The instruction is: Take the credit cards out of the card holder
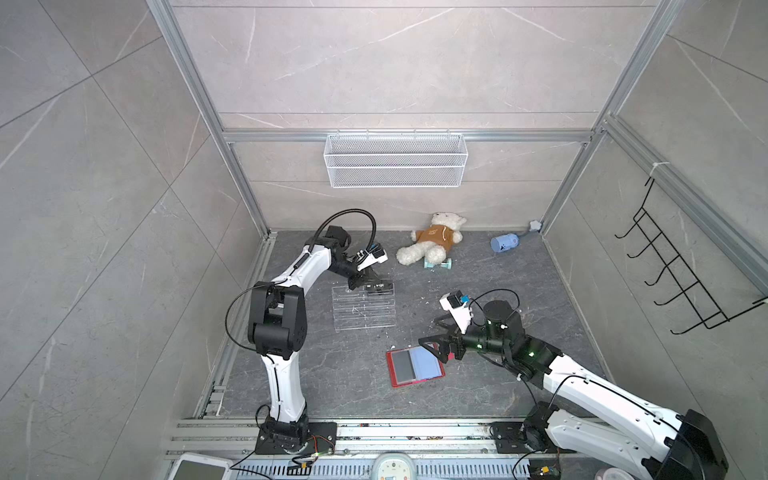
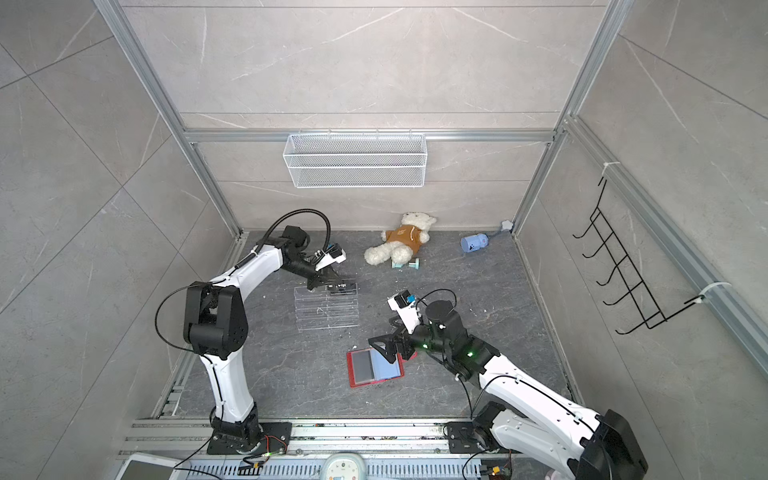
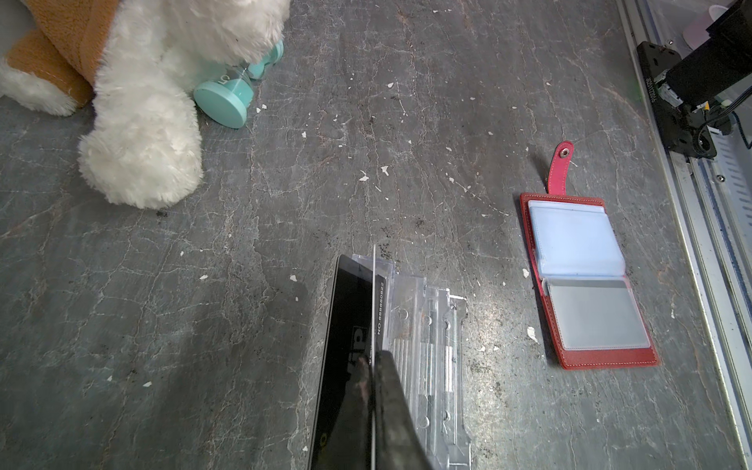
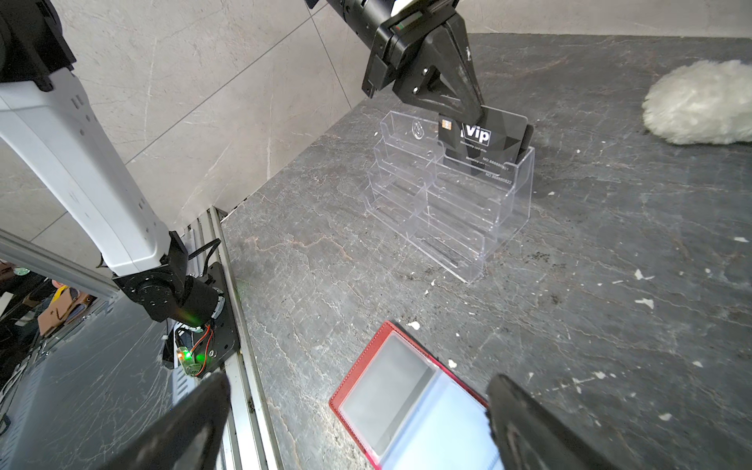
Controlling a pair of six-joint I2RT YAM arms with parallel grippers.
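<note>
Left hand (image 4: 480, 109), clamped on black Vip credit card (image 4: 490, 136) standing in top tier of clear acrylic rack (image 4: 447, 215). Right hand (image 1: 432, 334), jaws wide, above card holder (image 3: 602, 358), which lies open on desk (image 1: 332, 374), 5 o'clock from rack.

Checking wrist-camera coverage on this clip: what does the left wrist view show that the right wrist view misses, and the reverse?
Only left wrist: the snap tab of the card holder and a teal hourglass. Only right wrist: the left arm and the right gripper, open over the holder. Both: the open holder, the clear rack, the plush bear, and the left gripper shut on a credit card at the rack's top tier.
</note>
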